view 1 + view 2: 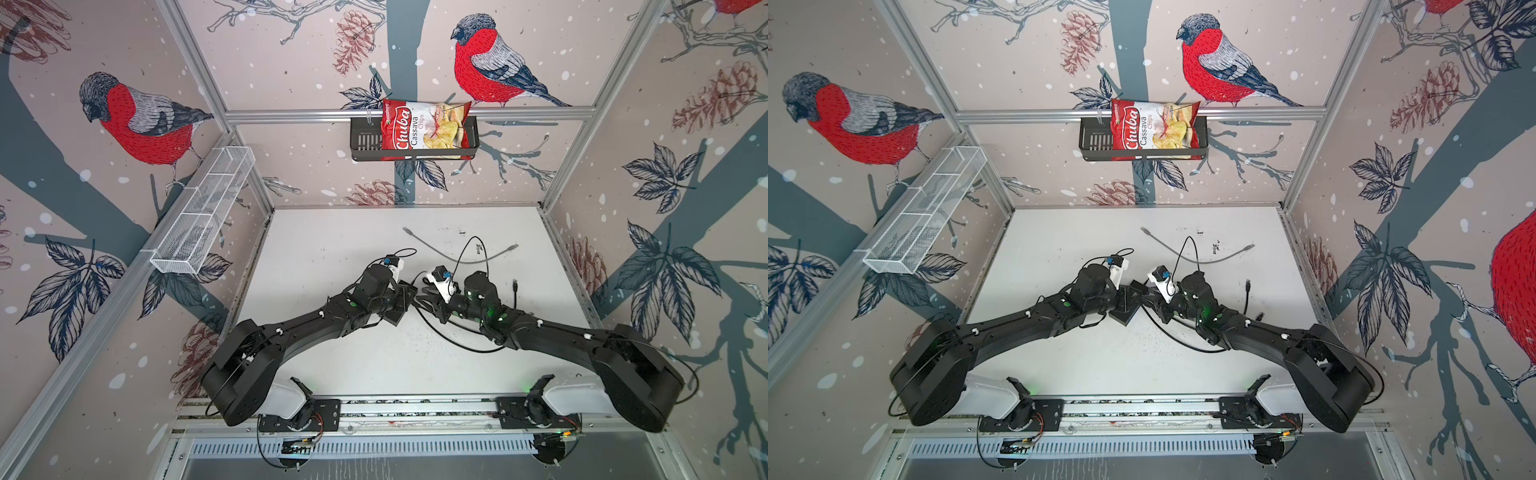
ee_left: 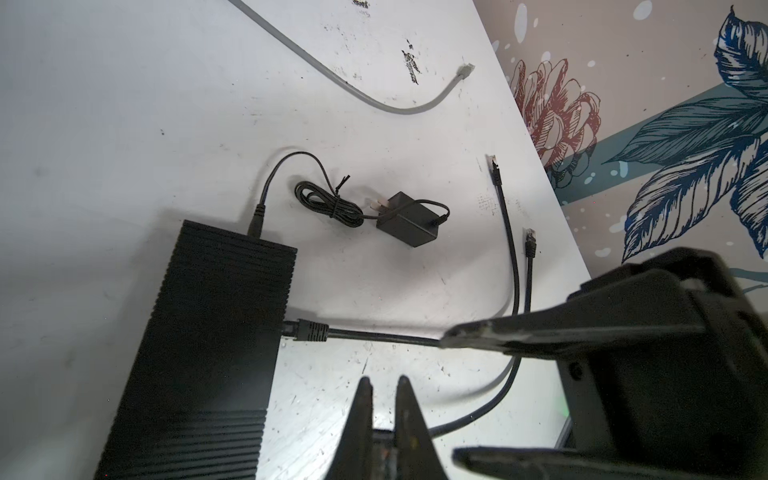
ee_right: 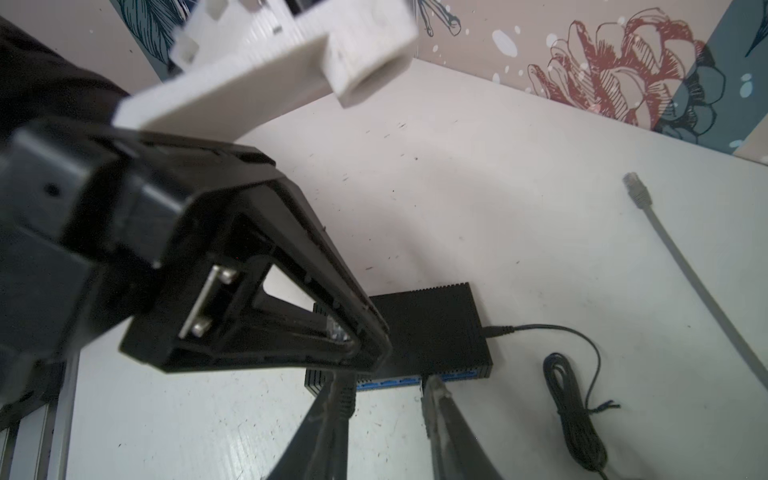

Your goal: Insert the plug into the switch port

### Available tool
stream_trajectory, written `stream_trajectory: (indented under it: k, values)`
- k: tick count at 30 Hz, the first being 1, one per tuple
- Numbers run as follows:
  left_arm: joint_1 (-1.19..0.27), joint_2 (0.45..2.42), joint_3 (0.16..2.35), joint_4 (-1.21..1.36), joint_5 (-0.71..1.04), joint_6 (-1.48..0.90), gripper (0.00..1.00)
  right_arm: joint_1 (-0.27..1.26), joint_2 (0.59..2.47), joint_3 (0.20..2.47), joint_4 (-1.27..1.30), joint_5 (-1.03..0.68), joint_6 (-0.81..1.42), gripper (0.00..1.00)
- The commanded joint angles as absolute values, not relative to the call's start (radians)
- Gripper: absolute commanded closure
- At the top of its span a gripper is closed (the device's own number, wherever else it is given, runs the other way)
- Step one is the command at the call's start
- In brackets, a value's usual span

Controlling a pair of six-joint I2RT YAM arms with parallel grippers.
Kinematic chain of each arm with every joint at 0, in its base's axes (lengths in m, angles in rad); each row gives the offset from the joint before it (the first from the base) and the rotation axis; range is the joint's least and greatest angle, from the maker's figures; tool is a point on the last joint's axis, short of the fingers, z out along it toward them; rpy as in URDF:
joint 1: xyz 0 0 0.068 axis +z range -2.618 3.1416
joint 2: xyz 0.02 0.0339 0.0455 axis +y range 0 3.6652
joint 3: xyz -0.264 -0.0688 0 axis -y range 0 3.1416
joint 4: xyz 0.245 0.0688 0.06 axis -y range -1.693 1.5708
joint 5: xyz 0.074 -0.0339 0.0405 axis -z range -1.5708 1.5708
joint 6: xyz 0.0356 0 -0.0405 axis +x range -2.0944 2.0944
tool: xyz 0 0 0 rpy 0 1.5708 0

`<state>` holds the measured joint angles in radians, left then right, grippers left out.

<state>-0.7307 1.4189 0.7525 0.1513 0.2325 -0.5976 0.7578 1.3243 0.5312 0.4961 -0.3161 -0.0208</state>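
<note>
The switch (image 2: pixel 199 332) is a flat ribbed black box on the white table, mostly hidden under the arms in both top views (image 1: pixel 1125 309). A black plug (image 2: pixel 309 330) sits in the switch port (image 2: pixel 286 328) on its long edge, among the blue sockets (image 3: pixel 395 380). My right gripper (image 3: pixel 377 378) is open in front of that edge; the plug's boot (image 3: pixel 345 401) lies along one finger, and the other finger (image 3: pixel 436 403) stands apart. My left gripper (image 2: pixel 384 380) is shut on a black cable beside the switch, its tip over the box (image 3: pixel 374 349).
A small black power adapter (image 2: pixel 409 220) with a bundled cord (image 2: pixel 328 203) lies beyond the switch, its lead plugged into the short end. A grey cable (image 2: pixel 374 99) and two loose black plug ends (image 2: pixel 494 166) (image 2: pixel 530 245) lie near the right wall.
</note>
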Motion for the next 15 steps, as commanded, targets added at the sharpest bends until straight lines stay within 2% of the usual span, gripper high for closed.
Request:
stream_trajectory:
  k: [1,15]
  values:
    - [-0.732,1.420,0.765,0.178,0.233,-0.589,1.00,0.759,1.325,0.532,0.479,-0.325,-0.021,0.64]
    - [-0.732,1.434,0.783,0.178,0.248,-0.583,1.00,0.779,1.412,0.528,0.576,-0.374,0.035,0.64]
